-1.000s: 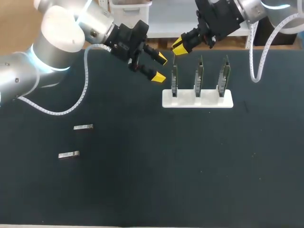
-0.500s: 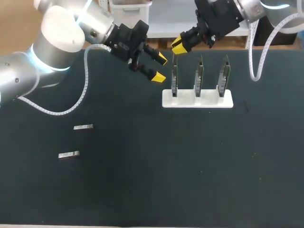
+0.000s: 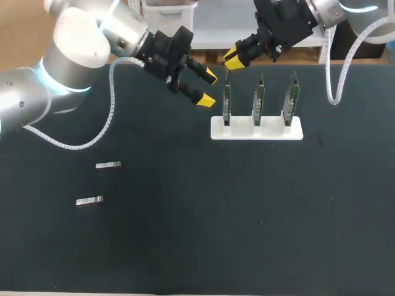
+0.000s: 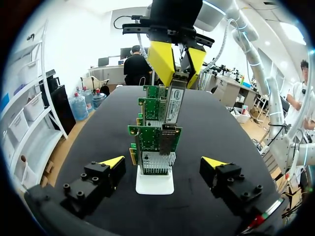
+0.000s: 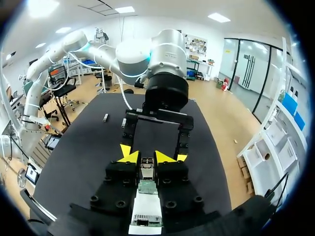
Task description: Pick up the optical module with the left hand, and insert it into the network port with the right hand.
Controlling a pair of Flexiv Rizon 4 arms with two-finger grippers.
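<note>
Yellow-tipped right gripper (image 3: 234,60) pinched the optical module (image 4: 174,101) over the network port (image 4: 166,141).

Its jaws pressed the module from 2 sides, holding it upright at the end card (image 4: 147,140) of 3 in the white stand (image 3: 242,132); contact with the port could not be told. The left gripper (image 3: 208,87) hung beside the stand, jaws spread and empty. A clean insertion probably needed a slow, straight descent, since tilt might jam it. 2 spare modules (image 3: 108,164) lay on the black table (image 3: 185,246).
</note>
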